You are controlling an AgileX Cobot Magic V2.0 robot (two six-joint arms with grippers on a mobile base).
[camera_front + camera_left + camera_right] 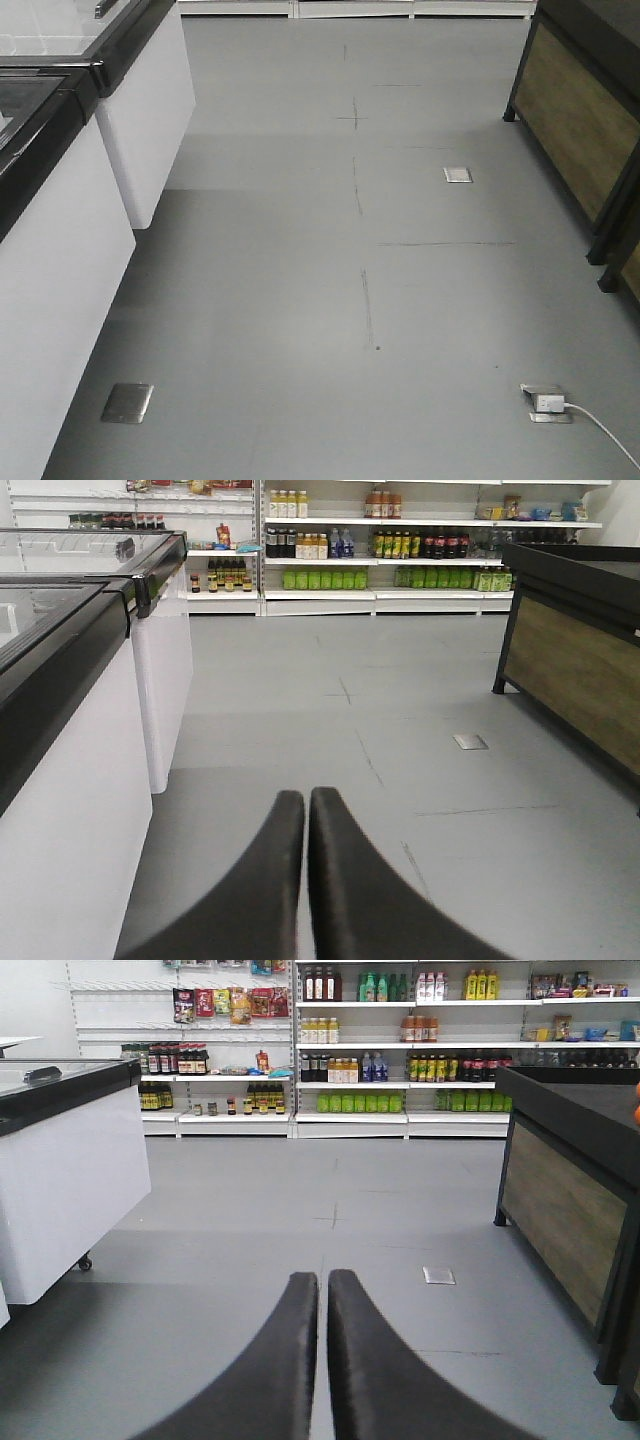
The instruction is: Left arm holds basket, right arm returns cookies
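Black and pressed together, the left tool (306, 798) sits at lower centre over the grey floor (400, 710), pinching nothing. The right tool (323, 1280) is also closed and bare. Shelves (400, 1050) fill the top. I cannot tell where the basket and the cookies are.

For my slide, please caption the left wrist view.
Left tool, shut and empty, points down a grey aisle toward drink shelves, freezers at left.

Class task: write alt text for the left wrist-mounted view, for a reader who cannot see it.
The left gripper, black fingers pressed together and empty, points across a grey shop floor. White chest freezers line the left, a wood-panelled counter stands right, and shelves of bottled drinks fill the far wall.
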